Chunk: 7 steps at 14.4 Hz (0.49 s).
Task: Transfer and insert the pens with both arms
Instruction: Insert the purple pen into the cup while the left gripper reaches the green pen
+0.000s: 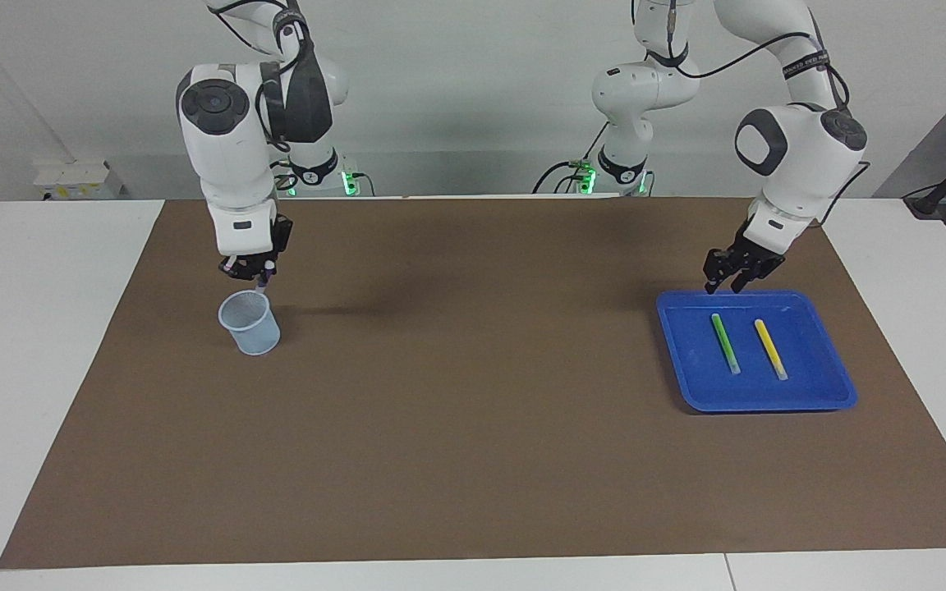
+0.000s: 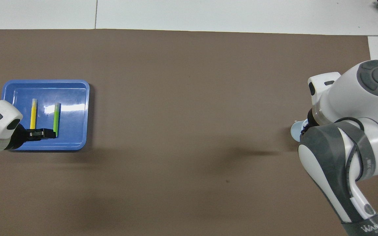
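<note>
My right gripper point(image 1: 255, 273) hangs just over the pale blue mesh cup point(image 1: 250, 322) toward the right arm's end of the table. It is shut on the purple pen point(image 1: 263, 284), whose tip points down at the cup's rim. In the overhead view the right arm hides part of the cup point(image 2: 296, 131). My left gripper point(image 1: 726, 281) is open and empty over the edge of the blue tray point(image 1: 818, 394) nearest the robots; it also shows in the overhead view point(image 2: 41, 133). The green pen point(image 1: 725, 343) and the yellow pen point(image 1: 770, 349) lie side by side in the tray.
A brown mat point(image 1: 473, 410) covers the table between the cup and the tray. White table surface point(image 1: 46, 328) borders the mat at both ends.
</note>
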Tool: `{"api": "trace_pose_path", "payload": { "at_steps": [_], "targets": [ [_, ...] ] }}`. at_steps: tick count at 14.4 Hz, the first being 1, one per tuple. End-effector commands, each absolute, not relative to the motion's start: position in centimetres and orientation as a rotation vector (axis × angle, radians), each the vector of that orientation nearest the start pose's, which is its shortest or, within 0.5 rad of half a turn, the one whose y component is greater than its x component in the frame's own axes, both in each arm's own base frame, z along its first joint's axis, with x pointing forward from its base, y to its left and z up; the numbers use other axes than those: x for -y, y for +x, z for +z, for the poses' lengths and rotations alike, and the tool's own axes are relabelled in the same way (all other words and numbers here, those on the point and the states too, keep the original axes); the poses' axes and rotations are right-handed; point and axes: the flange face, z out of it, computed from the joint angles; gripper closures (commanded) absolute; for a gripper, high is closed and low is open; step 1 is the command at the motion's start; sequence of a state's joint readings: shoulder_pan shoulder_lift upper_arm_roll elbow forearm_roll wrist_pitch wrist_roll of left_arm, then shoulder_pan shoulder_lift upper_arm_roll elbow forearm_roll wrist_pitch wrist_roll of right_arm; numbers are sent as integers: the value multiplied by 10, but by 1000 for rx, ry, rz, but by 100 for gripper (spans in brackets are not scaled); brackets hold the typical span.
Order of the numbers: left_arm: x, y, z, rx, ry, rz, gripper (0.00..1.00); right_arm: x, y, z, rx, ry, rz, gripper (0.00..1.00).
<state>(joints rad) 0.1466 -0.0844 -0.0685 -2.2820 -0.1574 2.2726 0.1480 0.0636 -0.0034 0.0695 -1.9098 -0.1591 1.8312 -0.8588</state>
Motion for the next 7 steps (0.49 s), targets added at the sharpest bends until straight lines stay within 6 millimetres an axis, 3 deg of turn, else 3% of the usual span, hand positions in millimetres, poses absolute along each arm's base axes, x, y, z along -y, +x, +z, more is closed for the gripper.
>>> {"api": "trace_pose_path", "payload": {
  "at_steps": [1,7],
  "targets": [
    [-44,528,378,0,-3224,-178,44,-36,552,475,1729,-2793,151,100],
    [-61,562,349,-1,-3198,-201,43,-11,544,424,1684,-2813,107,100]
  ]
}}
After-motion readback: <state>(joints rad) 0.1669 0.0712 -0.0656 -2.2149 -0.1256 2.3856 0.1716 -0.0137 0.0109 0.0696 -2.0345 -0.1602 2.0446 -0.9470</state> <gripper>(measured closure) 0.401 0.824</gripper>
